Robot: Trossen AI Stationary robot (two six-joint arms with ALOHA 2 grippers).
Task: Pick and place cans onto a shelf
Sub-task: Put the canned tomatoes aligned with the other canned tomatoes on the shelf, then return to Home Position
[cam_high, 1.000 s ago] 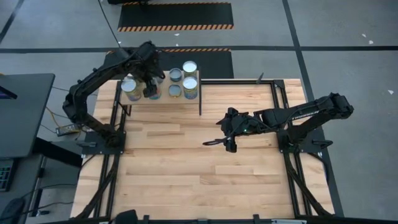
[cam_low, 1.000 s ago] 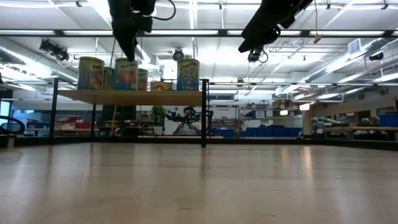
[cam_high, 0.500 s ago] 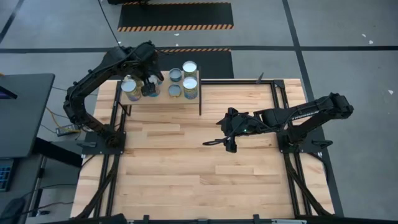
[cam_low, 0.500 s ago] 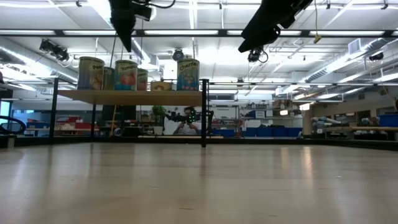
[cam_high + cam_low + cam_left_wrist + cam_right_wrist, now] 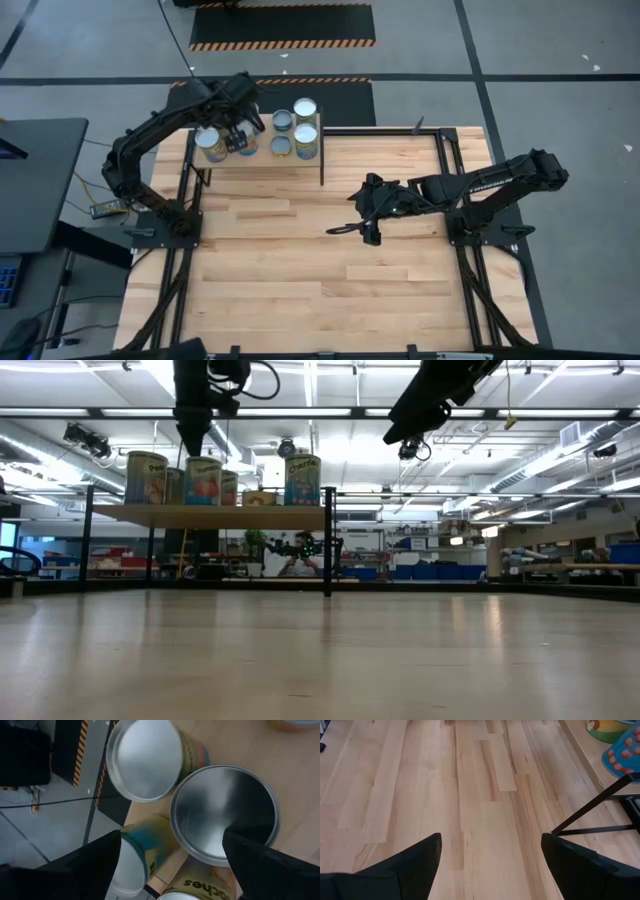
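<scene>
The wooden shelf [image 5: 262, 158] stands on black legs at the table's far left, and several cans stand upright on it. In the low view the cans [image 5: 203, 480] line the board [image 5: 220, 515]. My left gripper [image 5: 236, 136] hovers open and empty just above the left group of cans. In the left wrist view its fingers [image 5: 170, 870] straddle the silver tops [image 5: 225, 810] without touching them. My right gripper [image 5: 362, 222] is open and empty above the middle right of the table, and only bare tabletop lies between its fingers [image 5: 490, 870].
The butcher-block tabletop [image 5: 320, 270] spreads in front of the shelf. A black shelf leg [image 5: 600, 802] and two cans [image 5: 620, 755] show ahead of my right gripper. Black frame rails [image 5: 455, 160] run along the table's sides. A dark desk [image 5: 30, 180] stands at the left.
My left gripper has stayed at about the same height above the shelf and drifted a little toward the table's left and far edges. The cans stay upright where they were.
</scene>
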